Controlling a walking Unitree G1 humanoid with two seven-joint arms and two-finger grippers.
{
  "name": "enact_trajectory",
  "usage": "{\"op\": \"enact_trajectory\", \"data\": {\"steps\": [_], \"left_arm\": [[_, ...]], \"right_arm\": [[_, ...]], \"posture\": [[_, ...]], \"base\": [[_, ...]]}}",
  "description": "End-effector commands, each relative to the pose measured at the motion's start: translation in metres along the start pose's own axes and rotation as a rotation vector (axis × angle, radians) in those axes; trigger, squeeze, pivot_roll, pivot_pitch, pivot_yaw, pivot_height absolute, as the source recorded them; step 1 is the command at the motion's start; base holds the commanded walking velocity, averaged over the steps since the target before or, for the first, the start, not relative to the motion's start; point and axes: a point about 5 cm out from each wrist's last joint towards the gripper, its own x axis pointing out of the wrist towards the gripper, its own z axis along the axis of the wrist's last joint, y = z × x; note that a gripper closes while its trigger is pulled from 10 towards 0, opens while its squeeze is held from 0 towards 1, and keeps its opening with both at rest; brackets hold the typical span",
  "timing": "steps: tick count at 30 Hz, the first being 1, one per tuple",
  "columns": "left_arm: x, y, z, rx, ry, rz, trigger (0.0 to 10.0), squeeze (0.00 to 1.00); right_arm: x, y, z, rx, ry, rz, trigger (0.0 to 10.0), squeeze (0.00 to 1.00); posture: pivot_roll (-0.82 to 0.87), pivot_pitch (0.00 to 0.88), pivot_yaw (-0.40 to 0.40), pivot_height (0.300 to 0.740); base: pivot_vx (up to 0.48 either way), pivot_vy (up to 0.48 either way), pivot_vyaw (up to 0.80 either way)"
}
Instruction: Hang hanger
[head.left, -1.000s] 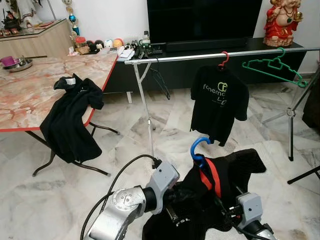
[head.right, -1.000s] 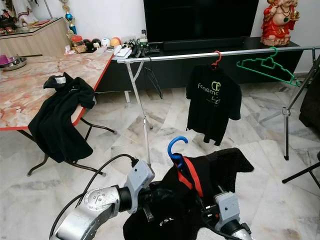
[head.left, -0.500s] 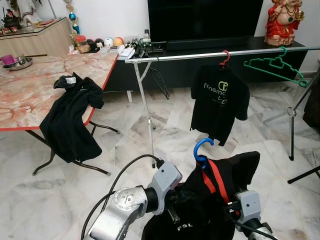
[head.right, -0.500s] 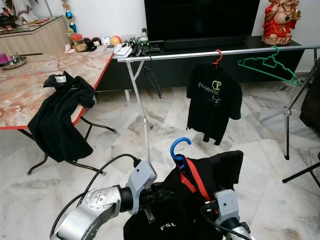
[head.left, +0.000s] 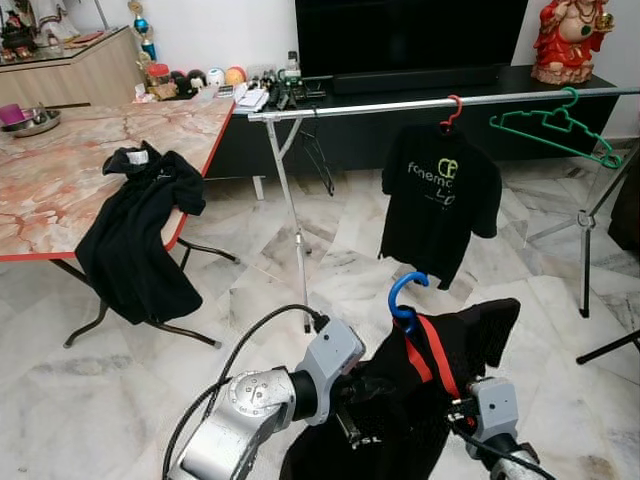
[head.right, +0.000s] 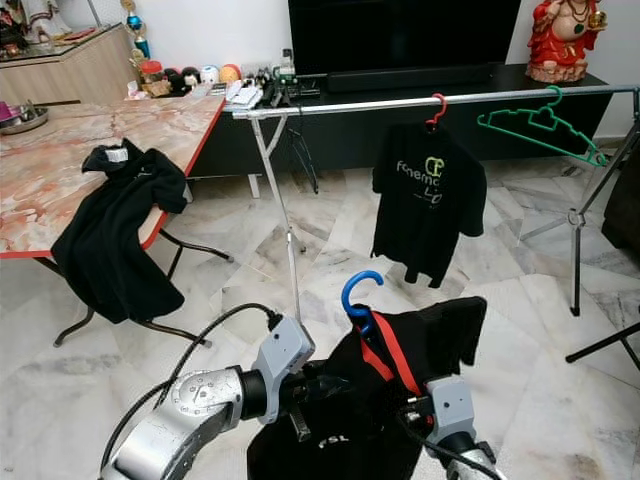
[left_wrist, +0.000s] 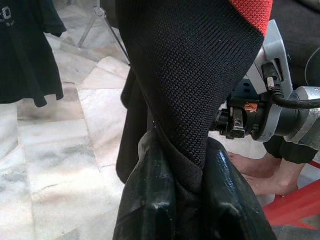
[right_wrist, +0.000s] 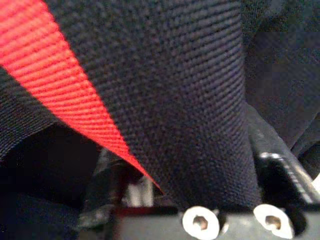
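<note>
I hold a black shirt (head.left: 470, 335) with a red stripe low in front of me, on a blue hanger whose hook (head.left: 405, 295) points up. In the left wrist view my left gripper (left_wrist: 187, 175) is shut on a fold of that shirt, the fabric pinched between its fingers (left_wrist: 150, 200). From the other side my right gripper (right_wrist: 190, 165) is shut on the shirt, with black and red cloth pressed against it. The silver clothes rail (head.left: 400, 103) runs across beyond, above the hook. A black printed T-shirt (head.left: 440, 205) on a red hanger and a bare green hanger (head.left: 550, 125) hang on it.
A marble-topped table (head.left: 60, 180) stands at the left with a black garment (head.left: 135, 235) draped over its edge. The rack's legs (head.left: 298, 240) and a tripod stand (head.left: 590, 230) rise from the tiled floor. A dark TV cabinet (head.left: 380, 130) lies behind. A person's bare feet (left_wrist: 260, 172) are nearby.
The shirt's right corner has drawn in a little, so the cloth sits more bunched between my grippers. The head view has shifted slightly. Both grips hold.
</note>
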Motion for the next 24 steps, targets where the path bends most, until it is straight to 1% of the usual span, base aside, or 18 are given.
{"op": "enact_trajectory", "data": {"steps": [1,11,19,23,24], "left_arm": [[-0.0002,0.0012,0.0112,0.026,-0.032,-0.003,10.0,0.00],[-0.0015,0.0036,0.0121,0.026,-0.033,0.004,10.0,0.00],[-0.0034,0.0068,0.0113,0.030,-0.027,0.018,10.0,0.00],[-0.0037,0.0075,0.0110,0.030,-0.024,0.022,10.0,0.00],[-0.0053,0.0102,0.0097,0.036,-0.016,0.032,10.0,0.00]], "right_arm": [[0.0011,0.0016,-0.0017,0.014,0.013,-0.001,0.0,0.00],[0.0036,0.0029,-0.0001,0.014,0.010,-0.002,0.0,0.00],[0.0044,0.0082,-0.0023,0.022,0.019,-0.001,0.0,0.00],[0.0045,0.0076,-0.0021,0.021,0.020,-0.004,0.0,0.00],[0.0052,0.0055,-0.0008,0.017,0.018,-0.009,0.0,0.00]], "posture": [[0.03,0.059,0.039,0.740],[0.03,0.058,0.037,0.740],[0.03,0.058,0.036,0.740],[0.03,0.057,0.035,0.740],[0.03,0.057,0.035,0.740]], "base": [[0.000,0.000,0.00],[0.000,0.000,0.00],[0.000,0.000,0.00],[0.000,0.000,0.00],[0.000,0.000,0.00]]}}
